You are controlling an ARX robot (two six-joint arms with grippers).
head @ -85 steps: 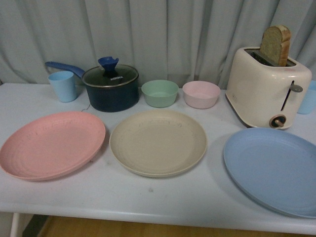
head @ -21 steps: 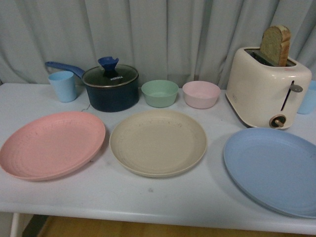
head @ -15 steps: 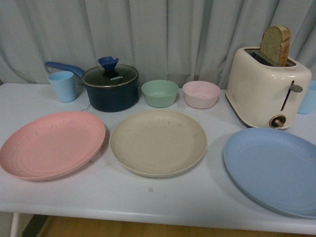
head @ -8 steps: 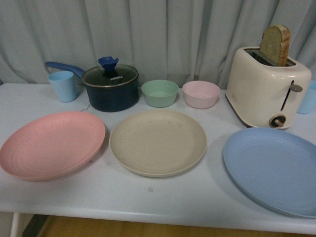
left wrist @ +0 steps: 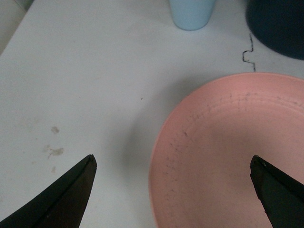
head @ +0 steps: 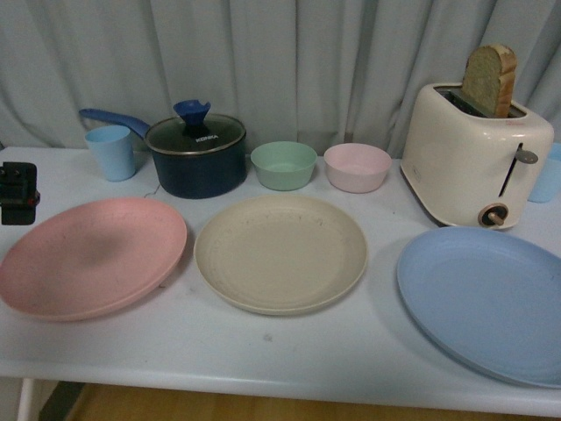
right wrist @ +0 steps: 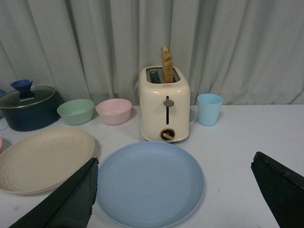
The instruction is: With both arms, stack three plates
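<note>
Plates, three, unstacked, lying flat and apart in a row along the near side of the white table [head: 263,351]: pink plate [head: 92,256] at left, beige plate [head: 280,253] in the middle, light blue plate [head: 482,303] at right. Behind them, left to right: light blue cup [head: 111,153], dark saucepan [head: 196,156] with glass lid, green bowl [head: 283,166], pink bowl [head: 357,167], cream toaster [head: 473,156] with a bread slice [head: 489,79] standing in its slot. Left gripper [left wrist: 172,159]: jaws spread wide, holding nothing, above the pink plate's left edge; right gripper [right wrist: 174,159]: jaws spread wide, holding nothing, facing the light blue plate.
</note>
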